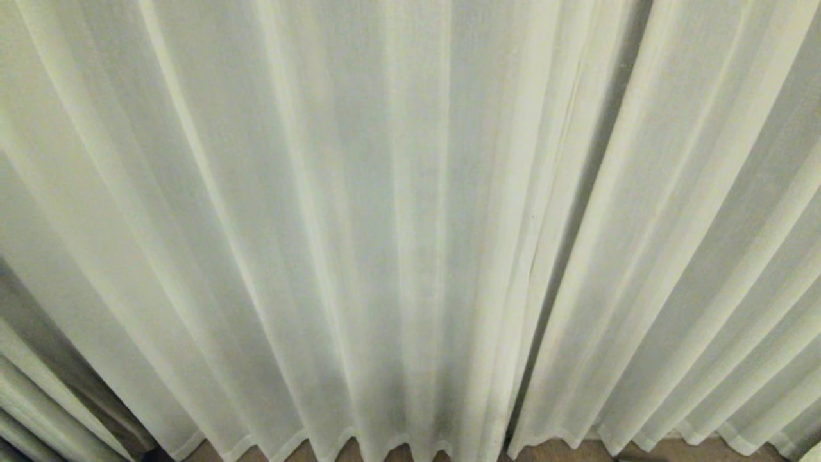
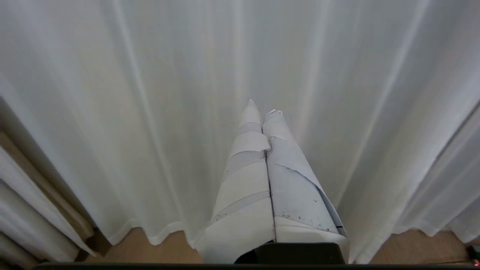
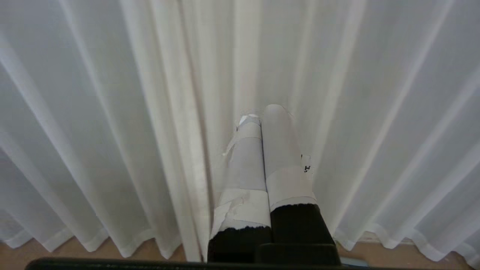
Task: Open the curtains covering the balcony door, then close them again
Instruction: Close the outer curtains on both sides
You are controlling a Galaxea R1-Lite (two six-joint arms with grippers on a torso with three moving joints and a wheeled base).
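Observation:
Two cream-white pleated curtains fill the head view: the left panel and the right panel meet at a narrow dark seam, and their wavy hems hang just above the floor. They stand drawn together, and the balcony door behind them is hidden. Neither arm shows in the head view. My left gripper, wrapped in white tape, is shut and empty, pointing at the left panel without holding it. The right gripper, also taped, is shut and empty beside the seam fold.
A strip of wooden floor shows under the hems. At the far left, further folds of fabric hang nearer to me, with a brown strip behind them.

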